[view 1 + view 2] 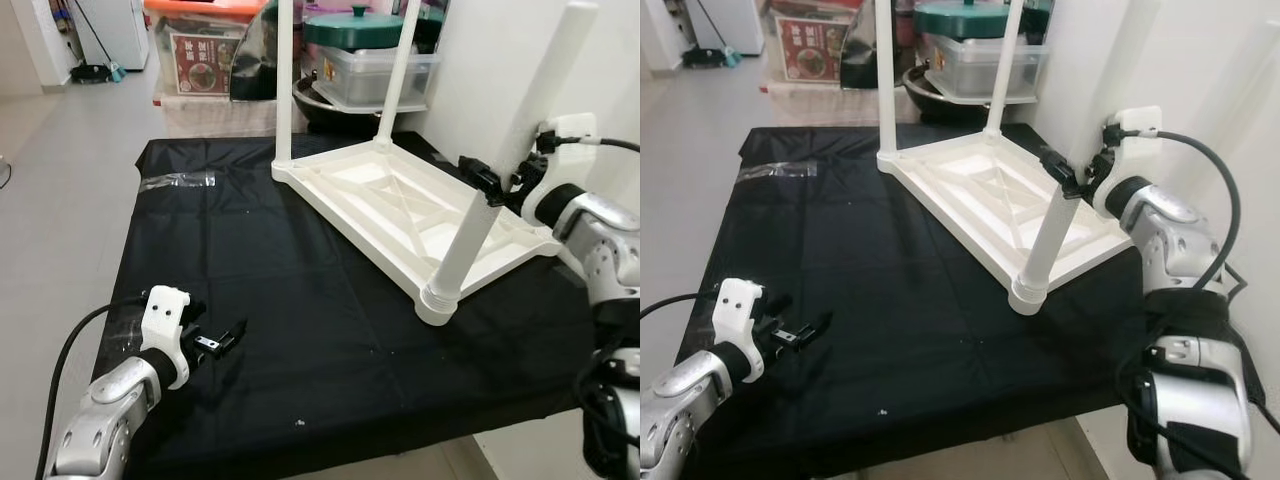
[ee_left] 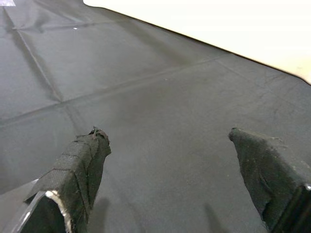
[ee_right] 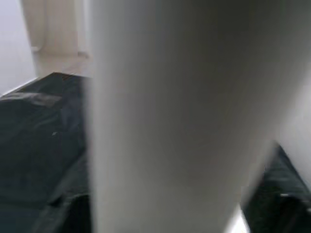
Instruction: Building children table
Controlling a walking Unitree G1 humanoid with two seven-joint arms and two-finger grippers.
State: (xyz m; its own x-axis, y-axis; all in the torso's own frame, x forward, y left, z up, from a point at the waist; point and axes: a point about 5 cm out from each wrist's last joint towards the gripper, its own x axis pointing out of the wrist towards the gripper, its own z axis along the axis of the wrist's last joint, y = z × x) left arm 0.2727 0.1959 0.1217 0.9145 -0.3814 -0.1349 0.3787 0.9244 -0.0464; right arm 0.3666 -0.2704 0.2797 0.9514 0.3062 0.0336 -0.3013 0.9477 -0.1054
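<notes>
Upturned white tabletop [image 1: 400, 205] on black cloth [image 1: 250, 290], right gripper [image 1: 497, 186] clamped on near leg [image 1: 500, 170], left gripper [image 1: 218, 343] spread empty over cloth, well apart from tabletop.

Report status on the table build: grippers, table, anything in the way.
Right gripper shut on near leg of upturned white table. Left gripper open, low over black cloth. Plastic wrapper lies apart, no obstruction.

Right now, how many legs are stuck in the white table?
3. One leg stands at the far left corner, one at the far right corner, and one leans at the near corner, with the right gripper at it. The fourth corner has no leg.
</notes>
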